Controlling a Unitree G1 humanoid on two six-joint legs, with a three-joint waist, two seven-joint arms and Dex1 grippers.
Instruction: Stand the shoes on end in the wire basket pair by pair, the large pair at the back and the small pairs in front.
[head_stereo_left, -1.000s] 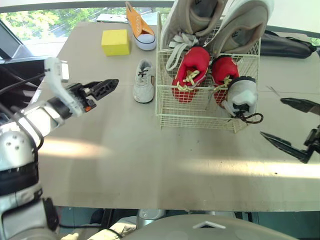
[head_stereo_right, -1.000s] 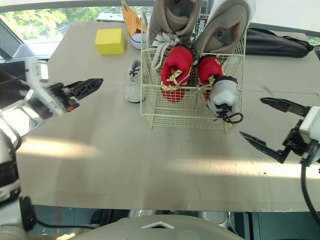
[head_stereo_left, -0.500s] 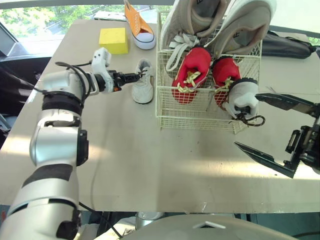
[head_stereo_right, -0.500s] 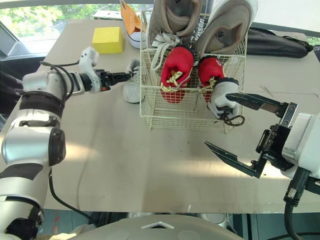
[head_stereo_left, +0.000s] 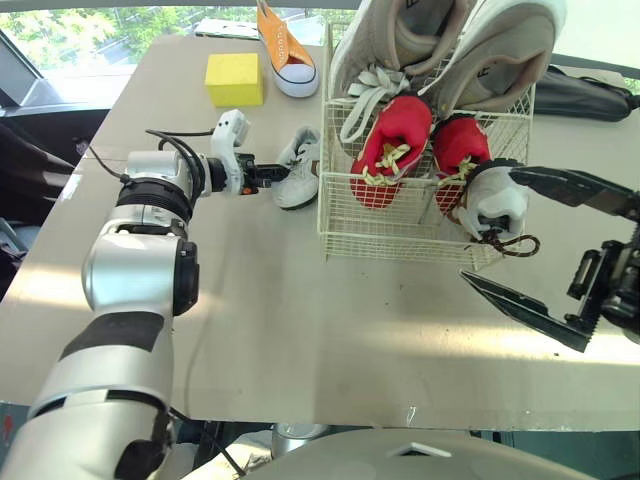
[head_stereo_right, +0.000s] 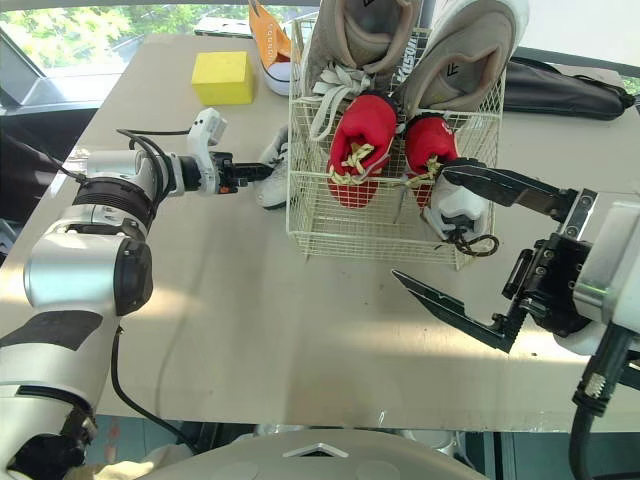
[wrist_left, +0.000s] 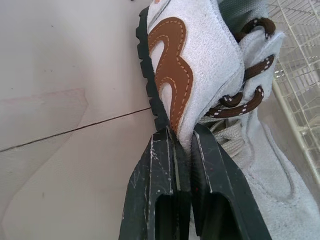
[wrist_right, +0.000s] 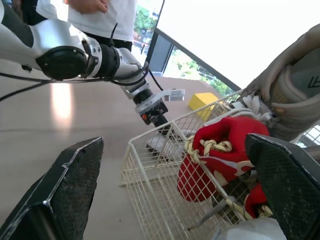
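The small white shoe (head_stereo_left: 298, 178) lay on its sole on the table (head_stereo_left: 300, 320), just beside the left wall of the wire basket (head_stereo_left: 400, 225) and outside it. In the left wrist view it was pale suede with a brown wavy patch along its side, brown laces through the upper eyelets and a dark ridged sole. Its mate (head_stereo_left: 495, 200) stood at the basket's front right corner, grey-white with a black collar, a loop of dark lace hanging at the front wire. The red pair (head_stereo_left: 392, 135) with yellow laces stood on end in the front row, and the large grey pair (head_stereo_left: 505, 50) rose well above the rim at the back.

The left arm reached forward and to the right across the table, forearm nearly level, and the left gripper (head_stereo_left: 272, 172) pointed at the basket. Its two fingers (wrist_left: 160, 165) were pinched onto the side of the small white shoe, the suede caught between them.

The right gripper (head_stereo_left: 490, 225) hung near the basket's front right corner with its fingers spread wide and nothing between them, the upper one close to the mate there, the lower one above the table in front.

An orange shoe (head_stereo_left: 283, 50) and a yellow block (head_stereo_left: 234, 79) sat at the far left of the table
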